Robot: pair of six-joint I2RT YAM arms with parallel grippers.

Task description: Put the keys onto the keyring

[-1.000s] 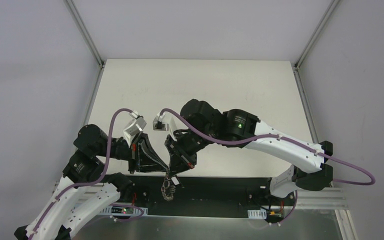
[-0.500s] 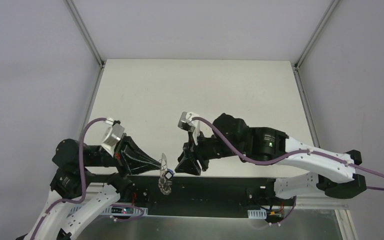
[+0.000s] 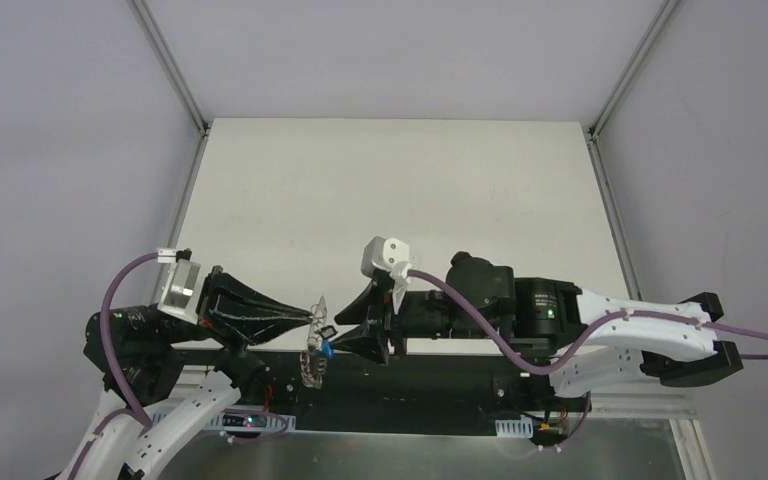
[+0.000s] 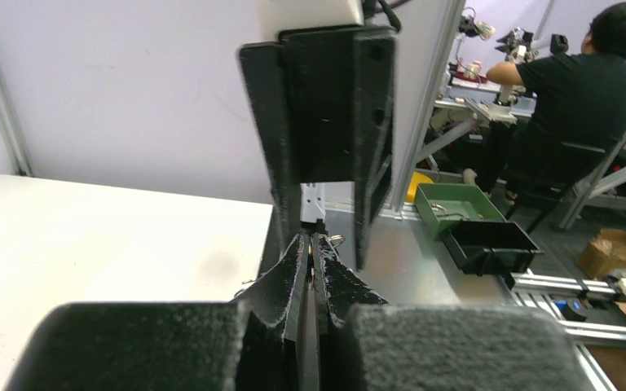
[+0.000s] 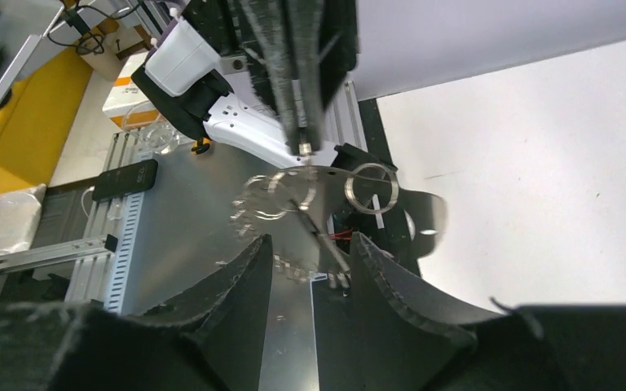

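My left gripper point(image 3: 316, 318) is shut on the keyring point(image 3: 321, 307), a thin wire loop held over the table's near edge. A bunch of small silver keys point(image 3: 310, 368) hangs from it, along with a blue-headed key point(image 3: 328, 350) and a black-headed key point(image 3: 326, 330). In the left wrist view the jaws of the left gripper point(image 4: 314, 244) press together on thin wire. My right gripper point(image 3: 348, 340) faces it, open, just right of the keys. In the right wrist view the right gripper point(image 5: 310, 244) has a gap between its fingers. The keyring point(image 5: 271, 194) and a round ring point(image 5: 371, 186) hang ahead of it, and a key shaft point(image 5: 326, 244) lies close to the right finger.
The white table point(image 3: 390, 190) stretches beyond both arms. A black strip point(image 3: 440, 385) and metal rails run along the near edge under the grippers. Off the table in the left wrist view stand a green bin point(image 4: 456, 204) and a black bin point(image 4: 489, 244).
The right gripper has opened and moved up, off the keyring. The left arm has moved up and slightly left, carrying the keyring with it.
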